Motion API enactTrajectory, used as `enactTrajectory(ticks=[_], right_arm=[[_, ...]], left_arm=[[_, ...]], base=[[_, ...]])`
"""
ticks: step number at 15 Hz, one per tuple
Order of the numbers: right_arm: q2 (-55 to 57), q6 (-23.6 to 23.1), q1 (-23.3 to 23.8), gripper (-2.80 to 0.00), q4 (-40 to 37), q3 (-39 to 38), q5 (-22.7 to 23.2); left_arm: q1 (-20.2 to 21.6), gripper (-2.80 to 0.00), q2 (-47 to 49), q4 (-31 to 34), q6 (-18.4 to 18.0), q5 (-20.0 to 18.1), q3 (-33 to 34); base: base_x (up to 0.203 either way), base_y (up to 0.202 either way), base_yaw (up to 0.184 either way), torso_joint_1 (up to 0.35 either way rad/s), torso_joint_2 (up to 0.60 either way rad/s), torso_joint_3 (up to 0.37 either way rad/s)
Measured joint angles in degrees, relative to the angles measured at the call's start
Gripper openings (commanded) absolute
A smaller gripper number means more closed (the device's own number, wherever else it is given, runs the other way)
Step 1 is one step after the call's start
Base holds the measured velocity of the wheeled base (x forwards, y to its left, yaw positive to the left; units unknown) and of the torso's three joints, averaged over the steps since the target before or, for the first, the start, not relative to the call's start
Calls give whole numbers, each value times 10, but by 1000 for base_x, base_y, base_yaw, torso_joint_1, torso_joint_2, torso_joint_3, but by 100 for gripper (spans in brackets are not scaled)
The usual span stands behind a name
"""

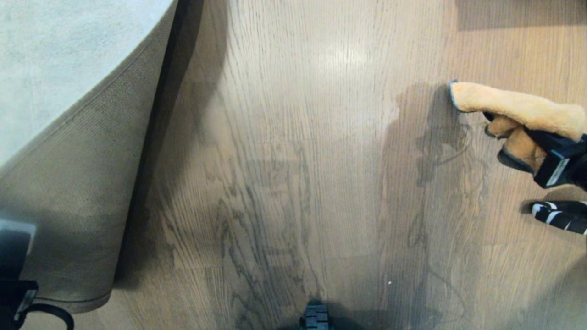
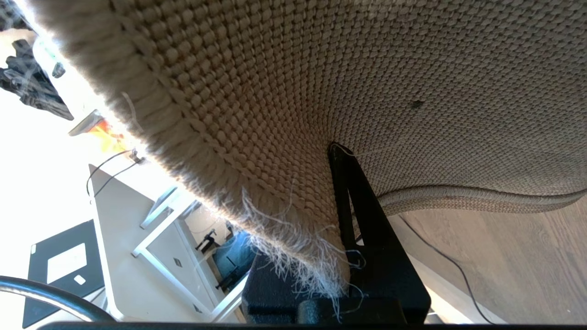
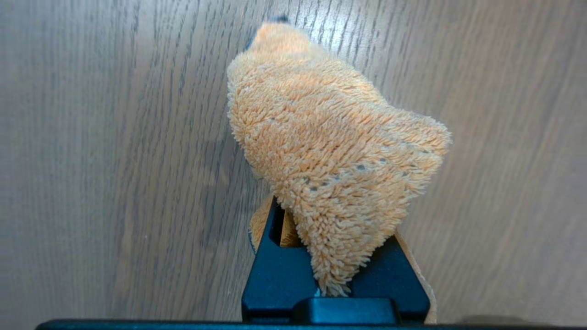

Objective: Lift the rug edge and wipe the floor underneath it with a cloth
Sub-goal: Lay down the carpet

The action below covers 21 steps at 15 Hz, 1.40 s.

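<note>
My left gripper is clamped on the corner of the large pale grey short-pile rug, holding it folded back so its tan woven backing faces up at the left of the head view. That view shows only a dark piece of this arm at the lower left edge. The left wrist view supplies the grip itself: black fingers pinching the frayed rug edge, the backing's weave close overhead, and pale furniture behind.

My right gripper is closed on the small orange-tan fuzzy microfibre cloth. In the head view, the cloth juts left from the right edge above the exposed brown wood-grain plank floor. The right wrist view shows the cloth bunched between my jaws; contact with the floor cannot be determined.
</note>
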<state>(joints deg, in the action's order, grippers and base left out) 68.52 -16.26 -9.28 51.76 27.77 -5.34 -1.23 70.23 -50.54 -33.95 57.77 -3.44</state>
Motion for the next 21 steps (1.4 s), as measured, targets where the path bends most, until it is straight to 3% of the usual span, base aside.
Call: enactTrajectory(ticks=[6, 13, 17, 21], right_arm=[[-131, 10, 17, -280, -32, -70, -2], [-279, 45, 40, -280, -142, -164, -9], [-334, 42, 42, -280, -143, -234, -56], [-364, 32, 59, -280, -156, -274, -68]], left_arm=[[0, -280, -4, 2, -1, 0, 2], [9, -280, -6, 1, -1, -4, 9], [16, -280, -9, 1, -2, -4, 11], [16, -280, -10, 2, -3, -4, 10]], base=[[0, 0, 0, 0, 0, 0], [0, 0, 0, 0, 0, 0], [0, 0, 0, 0, 0, 0], [0, 0, 0, 0, 0, 0]])
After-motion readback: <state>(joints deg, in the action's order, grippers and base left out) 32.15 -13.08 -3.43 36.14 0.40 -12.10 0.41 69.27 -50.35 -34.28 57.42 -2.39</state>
